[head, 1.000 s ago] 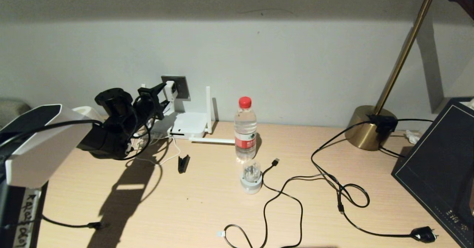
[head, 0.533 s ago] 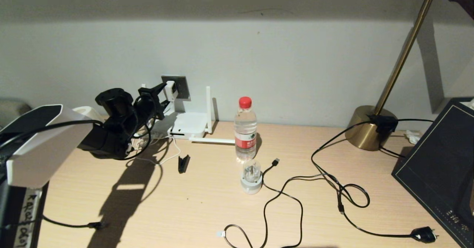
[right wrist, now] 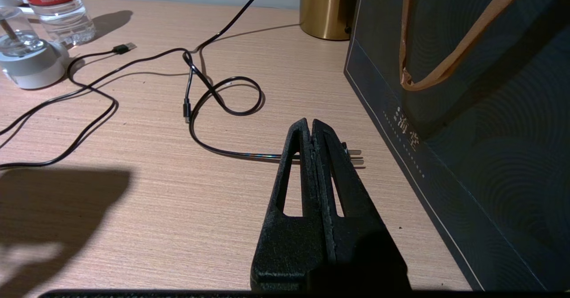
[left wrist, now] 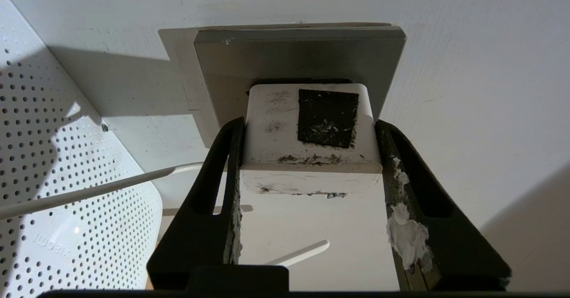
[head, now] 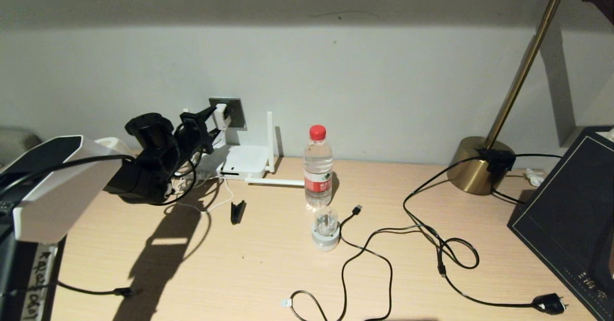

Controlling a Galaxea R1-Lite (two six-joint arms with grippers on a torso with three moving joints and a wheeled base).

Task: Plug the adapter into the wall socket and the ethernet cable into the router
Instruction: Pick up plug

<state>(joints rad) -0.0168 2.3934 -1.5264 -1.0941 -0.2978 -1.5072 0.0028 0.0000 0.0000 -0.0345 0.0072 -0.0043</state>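
**A:** ok so what's the left pincer (left wrist: 307,155) doing right now?

**B:** it's clamping on the adapter (left wrist: 311,128), one finger on each side of the white block. The block's front end is sitting right up against the wall socket (left wrist: 294,53); can't tell whether it's fully seated.

**A:** and the arm?

**B:** the left arm is reaching out over the back left corner of the tabletop (head: 240,273), pincer pointing level at the wall. The router (head: 244,162) is lying just below the socket with one antenna standing up and one lying flat on the wood.

**A:** right side?

**B:** the right pincer (right wrist: 311,126) is sitting with its fingers pressed together, holding nothing, hanging over the tabletop near a dark paper bag (right wrist: 467,111).

**A:** ethernet?

**B:** the ethernet cable (head: 364,249) is lying loose across the middle of the tabletop, clear plug at the near edge. Also a water bottle (head: 317,167) and a brass lamp (head: 477,165) standing by the wall.
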